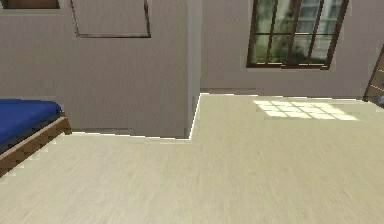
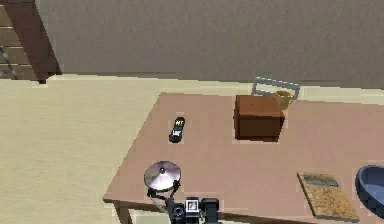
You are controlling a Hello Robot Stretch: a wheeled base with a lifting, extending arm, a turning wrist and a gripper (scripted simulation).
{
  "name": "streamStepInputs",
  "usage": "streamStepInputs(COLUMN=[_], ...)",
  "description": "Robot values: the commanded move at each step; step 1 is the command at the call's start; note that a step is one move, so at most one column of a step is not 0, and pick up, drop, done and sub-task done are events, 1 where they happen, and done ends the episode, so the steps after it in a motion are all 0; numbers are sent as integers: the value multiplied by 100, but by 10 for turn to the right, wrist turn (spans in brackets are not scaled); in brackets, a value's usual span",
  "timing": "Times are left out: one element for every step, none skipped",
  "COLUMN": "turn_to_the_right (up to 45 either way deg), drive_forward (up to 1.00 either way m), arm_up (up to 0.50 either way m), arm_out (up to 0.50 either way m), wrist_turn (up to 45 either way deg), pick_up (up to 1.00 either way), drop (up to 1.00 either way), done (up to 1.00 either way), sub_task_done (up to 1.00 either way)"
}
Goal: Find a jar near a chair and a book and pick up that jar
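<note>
Across the pinkish wooden table (image 2: 215, 160), behind the brown box (image 2: 258, 118) and beside the grey chair (image 2: 268, 85), flat tan book (image 2: 327, 193) nearer, sits a small tan jar (image 2: 285, 98): found, I judge, not yet picked. Whether the dark gripper (image 2: 168, 200) holds anything, I cannot tell.

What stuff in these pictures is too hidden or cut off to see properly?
Arm side view:
- yellowish thing: partly hidden behind the brown box; jar or not, unclear.
- chair: the table hides all but its back.
- blue round thing: cut off by the right edge.
- hand: close to a round grey thing at the bottom edge; whether it holds anything, unclear.
Forward view:
- bed: cut off by the left edge.
</note>
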Motion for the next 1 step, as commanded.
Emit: streamStepInputs(turn_to_the_right=[0], drive_forward=[0], arm_up=[10], arm_out=[0], wrist_turn=[0], pick_up=[0], drop=[0], done=[0], sub_task_done=[0])
